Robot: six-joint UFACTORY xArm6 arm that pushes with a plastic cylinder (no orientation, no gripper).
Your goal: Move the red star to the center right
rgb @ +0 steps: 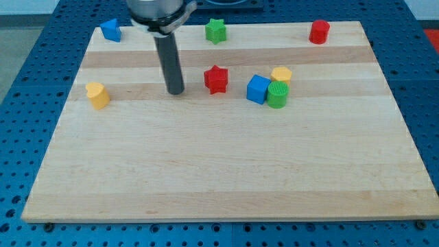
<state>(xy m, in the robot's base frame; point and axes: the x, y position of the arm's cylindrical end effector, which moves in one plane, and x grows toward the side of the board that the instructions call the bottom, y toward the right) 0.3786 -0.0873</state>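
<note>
One wooden bench (226, 178) carries eight blocks and the arm's dark rod. No pincer is fitted, so no open or closed state applies; the rod is the only working part. The tip (175, 92) rests on the bench just to the view's left of the red star (216, 79), apart from it, with a small gap visible.

The main risk lies to the view's right of the star. A cluster of three blocks sits near it: the blue cube (258, 89), the green cylinder (278, 95) and the yellow block (281, 74), which appear to touch one another. A straight push toward the centre right would likely drive the star into this cluster and scatter it. An off-centre contact on the star's points could also rotate the star and let it slip past the rod.

Well apart from the path are the yellow block (97, 95) at the view's left, the blue block (110, 30), the green star (215, 30) and the red block (319, 31) along the top.

The rod's upper mount is cut off by the view's top edge. Exact shapes of both yellow blocks are hard to make out.
</note>
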